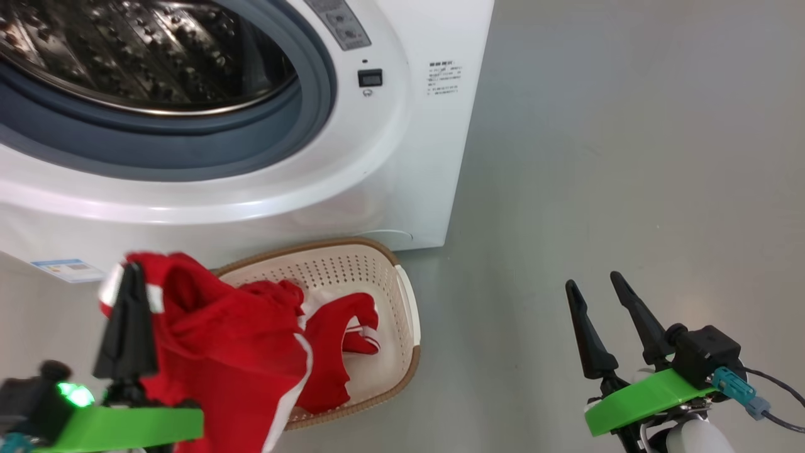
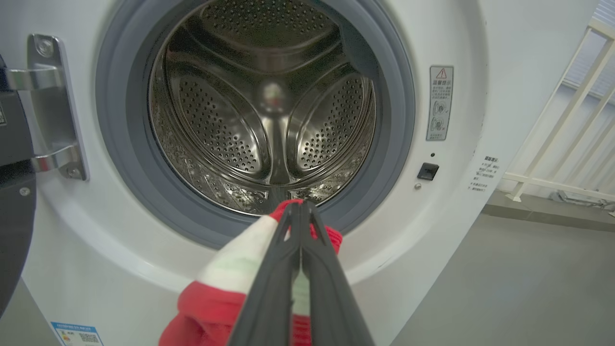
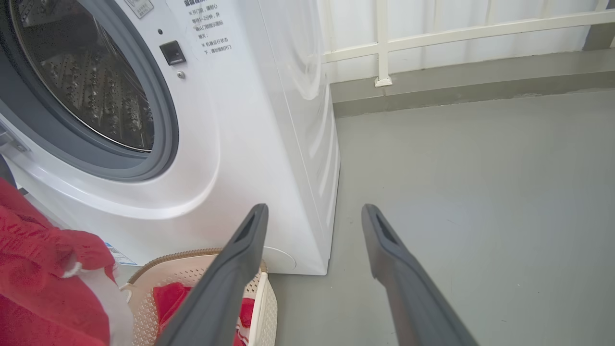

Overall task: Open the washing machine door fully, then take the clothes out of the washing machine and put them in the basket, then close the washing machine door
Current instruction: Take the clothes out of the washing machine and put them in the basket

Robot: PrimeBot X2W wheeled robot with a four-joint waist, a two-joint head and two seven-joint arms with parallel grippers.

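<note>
This is looking like the laundry corner of a home, perhaps a balcony or utility space. A white front-loading washer [image 1: 402,126] is standing directly on a bare grey floor [image 1: 629,157], taking up the head view from nine to twelve o'clock, with its steel drum [image 2: 269,110] showing through the open mouth. A perforated basket [image 1: 412,302] is sitting on the floor at the washer's foot, at about six o'clock, with red clothes [image 1: 333,352] lying in it. In the right wrist view a white railing [image 3: 456,33] is running from twelve to two o'clock above a low grey kerb [image 3: 480,81].
</note>
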